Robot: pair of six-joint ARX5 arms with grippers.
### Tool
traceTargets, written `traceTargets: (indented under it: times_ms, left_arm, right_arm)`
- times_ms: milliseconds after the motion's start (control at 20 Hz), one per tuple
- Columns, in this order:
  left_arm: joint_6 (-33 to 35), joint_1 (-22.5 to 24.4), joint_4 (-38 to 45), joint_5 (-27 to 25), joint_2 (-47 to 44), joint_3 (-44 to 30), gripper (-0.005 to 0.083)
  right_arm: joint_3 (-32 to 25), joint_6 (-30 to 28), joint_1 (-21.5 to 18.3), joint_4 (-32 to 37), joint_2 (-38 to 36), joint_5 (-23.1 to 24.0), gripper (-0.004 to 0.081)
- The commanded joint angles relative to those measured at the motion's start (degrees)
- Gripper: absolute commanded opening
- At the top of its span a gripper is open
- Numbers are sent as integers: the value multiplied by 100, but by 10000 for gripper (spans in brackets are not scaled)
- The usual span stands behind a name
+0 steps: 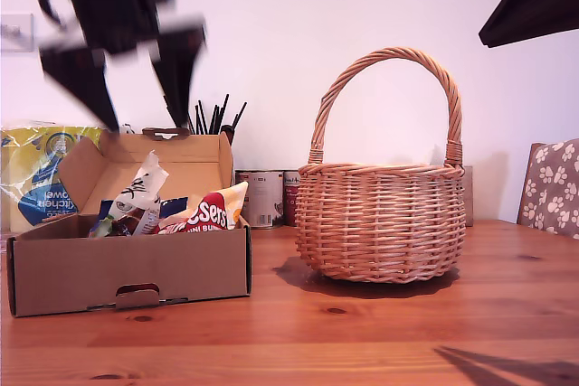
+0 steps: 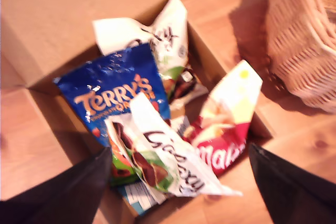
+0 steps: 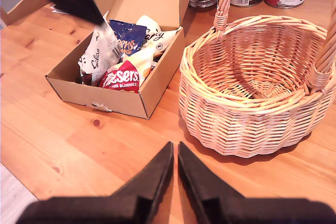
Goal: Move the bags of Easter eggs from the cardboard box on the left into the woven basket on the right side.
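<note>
In the cardboard box [image 1: 136, 264], "Terry's" bag [image 2: 118, 95], first gripper [image 2: 178, 182] fingers apart, second gripper [image 3: 176, 169] fingers closed.

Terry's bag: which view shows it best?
First wrist view: the blue Terry's bag lies face-up, lettering readable. The second wrist view shows it small, partly hidden by other bags. The exterior view shows only a blue sliver.

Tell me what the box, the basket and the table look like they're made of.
The box looks like brown corrugated cardboard, matte, with folded flaps. The basket appears to be woven wicker, light tan, its strands visibly interlaced. The table seems to be varnished pine or similar: orange planks with knots and a slight sheen.
</note>
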Motion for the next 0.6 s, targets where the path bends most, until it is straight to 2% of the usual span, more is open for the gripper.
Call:
traceTargets:
  times_ms: [0, 200, 400, 550]
  left_arm:
    - [-103, 24, 79, -28, 376, -87, 778]
    - [-247, 42, -55, -229, 872, -87, 778]
    - [-354, 57, -251, -494, 951, -87, 777]
    - [-380, 153, -446, -461, 962, -87, 762]
  right_arm:
    - [-144, -15, -24, 50, 2, 2, -5]
    - [-144, -17, -24, 52, 2, 2, -5]
    - [-144, -17, -24, 50, 2, 4, -5]
    - [-144, -17, -24, 52, 2, 4, -5]
